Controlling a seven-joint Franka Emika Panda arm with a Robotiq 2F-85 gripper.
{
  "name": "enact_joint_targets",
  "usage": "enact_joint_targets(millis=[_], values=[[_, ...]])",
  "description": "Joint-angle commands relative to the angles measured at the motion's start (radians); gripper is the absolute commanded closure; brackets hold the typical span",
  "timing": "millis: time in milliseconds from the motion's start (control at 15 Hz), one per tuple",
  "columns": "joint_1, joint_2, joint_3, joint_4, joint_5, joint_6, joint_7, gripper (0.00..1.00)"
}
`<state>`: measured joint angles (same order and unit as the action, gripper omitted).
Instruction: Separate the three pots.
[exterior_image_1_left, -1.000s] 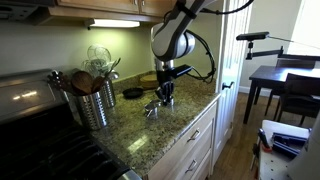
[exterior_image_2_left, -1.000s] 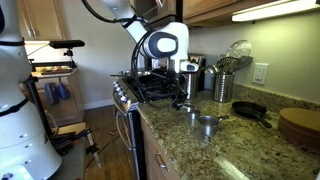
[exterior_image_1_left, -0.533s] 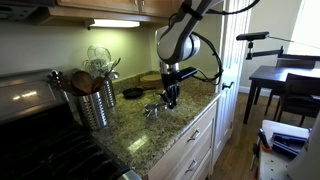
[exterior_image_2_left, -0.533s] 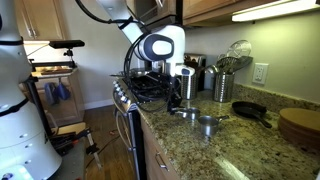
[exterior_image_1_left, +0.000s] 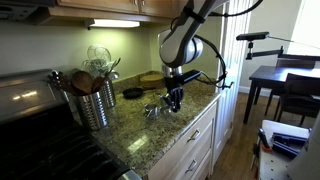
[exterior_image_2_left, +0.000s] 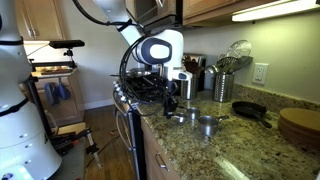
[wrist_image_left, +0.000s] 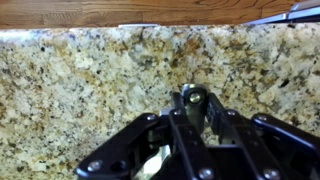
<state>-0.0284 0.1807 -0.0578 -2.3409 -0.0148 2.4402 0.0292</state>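
Pots are big enough in the second exterior view to count. Wrist view chops the gripper off at the bottom, but I can tell the jaws stand partly closed.

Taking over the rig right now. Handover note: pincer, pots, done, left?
Pincer: low over the speckled granite counter, fingertips close together in the wrist view; holding the smallest pot.
Small shiny silver metal pots: two on the counter beside the pincer, the smallest in it.
Done: smallest pot lifted out of the middle one.
Left: set down and release the smallest pot.
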Motion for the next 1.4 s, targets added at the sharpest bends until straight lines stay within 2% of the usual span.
enact_joint_targets(millis=[0, 67, 667, 800, 867, 1200, 1333], values=[[-0.005, -0.022, 0.000, -0.026, 0.005, -0.002, 0.023, 0.83], [-0.005, -0.020, 0.001, -0.026, 0.007, -0.002, 0.023, 0.76], [-0.005, -0.009, 0.003, -0.024, 0.017, -0.001, 0.021, 0.67], [-0.005, -0.009, 0.004, -0.023, 0.018, -0.003, 0.022, 0.41], [-0.004, -0.010, 0.004, -0.022, 0.018, -0.004, 0.023, 0.38], [-0.003, -0.025, 0.006, -0.025, 0.025, -0.009, 0.035, 0.06], [-0.002, -0.033, 0.007, -0.026, 0.032, -0.008, 0.043, 0.00]])
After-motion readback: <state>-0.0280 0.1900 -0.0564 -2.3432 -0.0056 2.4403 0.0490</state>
